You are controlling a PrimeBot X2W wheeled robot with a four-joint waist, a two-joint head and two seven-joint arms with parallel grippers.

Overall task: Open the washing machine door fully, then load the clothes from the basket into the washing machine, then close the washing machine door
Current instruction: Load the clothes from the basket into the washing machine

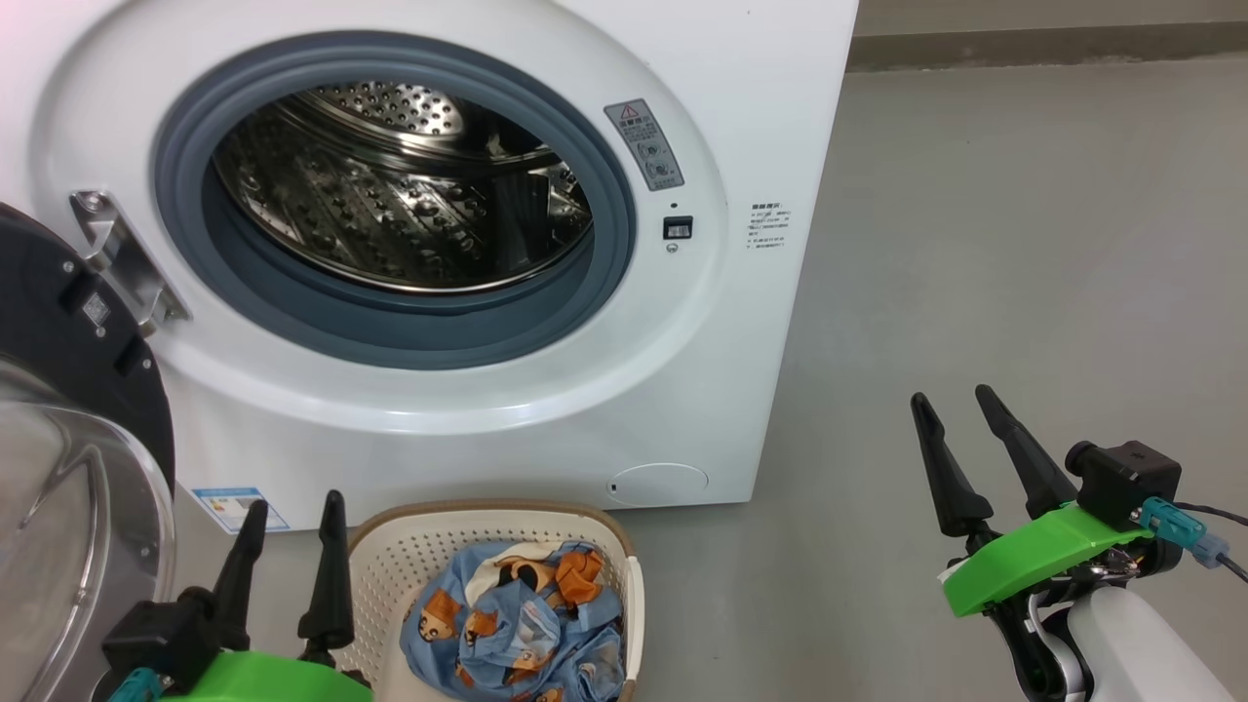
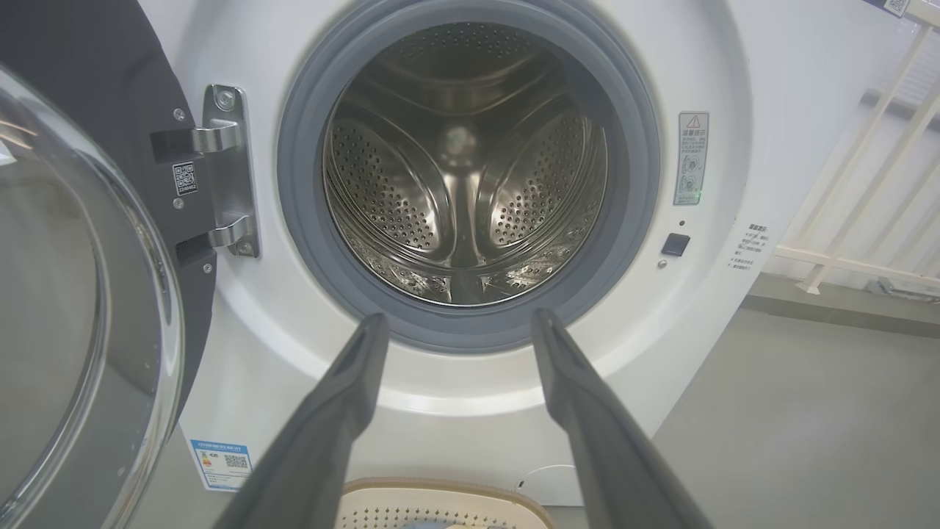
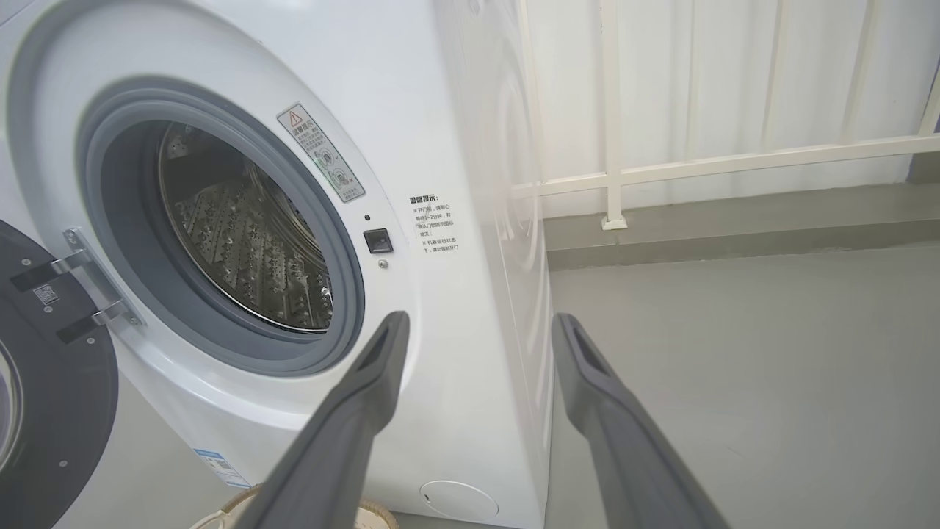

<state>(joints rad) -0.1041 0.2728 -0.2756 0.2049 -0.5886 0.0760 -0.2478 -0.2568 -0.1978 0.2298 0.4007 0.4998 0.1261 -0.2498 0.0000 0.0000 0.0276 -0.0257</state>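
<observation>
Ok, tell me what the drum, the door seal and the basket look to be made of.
Drum: looks like polished steel, mirror-bright and punched with holes. Door seal: matte grey, probably rubber. Basket: cream perforated wall, likely moulded plastic; its brown rim looks woven, material unclear.

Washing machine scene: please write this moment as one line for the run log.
door: open | washing machine: empty | clothes: in basket | left gripper: open, holds nothing | right gripper: open, holds nothing

Door [image 1: 49, 322] cut at left; basket [image 1: 468, 509], clothes [image 1: 517, 624] cropped below; clothes count uncertain.
</observation>
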